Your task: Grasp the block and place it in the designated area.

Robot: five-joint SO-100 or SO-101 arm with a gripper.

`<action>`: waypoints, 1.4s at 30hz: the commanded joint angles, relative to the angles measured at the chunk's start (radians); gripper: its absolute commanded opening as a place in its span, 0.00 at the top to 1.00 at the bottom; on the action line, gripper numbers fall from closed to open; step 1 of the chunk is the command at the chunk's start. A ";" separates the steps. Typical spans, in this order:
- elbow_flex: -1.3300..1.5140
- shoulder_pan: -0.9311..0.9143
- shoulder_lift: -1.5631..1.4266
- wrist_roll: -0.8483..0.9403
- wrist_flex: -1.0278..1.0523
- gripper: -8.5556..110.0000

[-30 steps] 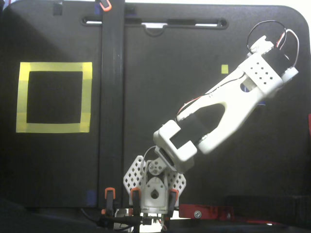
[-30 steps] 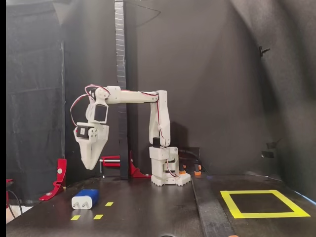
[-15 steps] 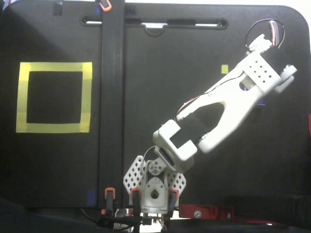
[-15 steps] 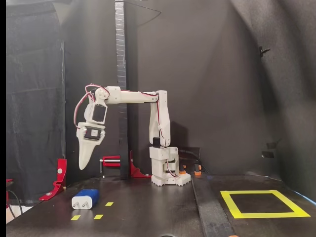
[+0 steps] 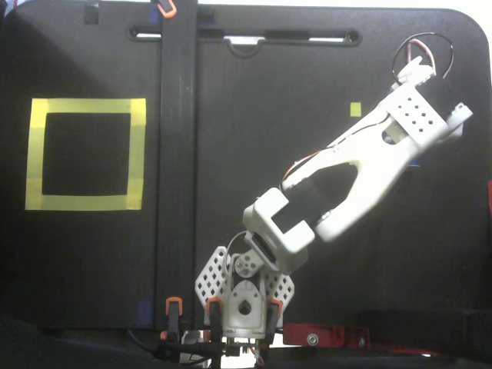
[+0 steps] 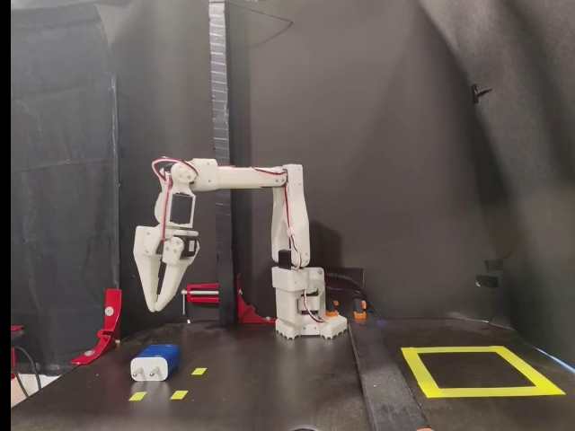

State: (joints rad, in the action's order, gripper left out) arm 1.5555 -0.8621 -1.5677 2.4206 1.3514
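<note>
In the side-on fixed view the block [image 6: 154,363] lies flat on the black table at the front left, dark blue on top with a pale end facing the camera. My gripper [image 6: 155,308] hangs pointing down a short way above it, shut, with nothing between its fingers. In the top-down fixed view the wrist [image 5: 419,119] covers the gripper and the block. The designated area, a wide yellow tape frame [image 5: 84,202] around black, lies far left in the top-down view and at the front right [image 6: 485,391] in the side-on view.
Small yellow markers [image 6: 179,394] lie by the block; one [image 5: 355,109] shows near the wrist. A black post [image 6: 218,135] stands behind the arm, and a black strip [image 5: 177,154] lies between the arm and the frame. Red clamps [image 6: 108,321] sit at the table's edge. The arm's base [image 6: 301,312] is behind.
The wrist has rolled about its axis. The fingers, seen edge-on and narrow half a second ago, now face the side camera with their tips together. The block has not moved.
</note>
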 commanded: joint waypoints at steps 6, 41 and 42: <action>-0.040 -0.003 -0.009 0.021 -0.031 0.91; -0.041 -0.064 0.117 0.123 -0.126 0.64; -0.041 -0.064 0.132 0.124 -0.137 0.64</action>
State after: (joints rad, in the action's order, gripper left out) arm 1.5555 -0.9204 -1.4481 2.5341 1.2333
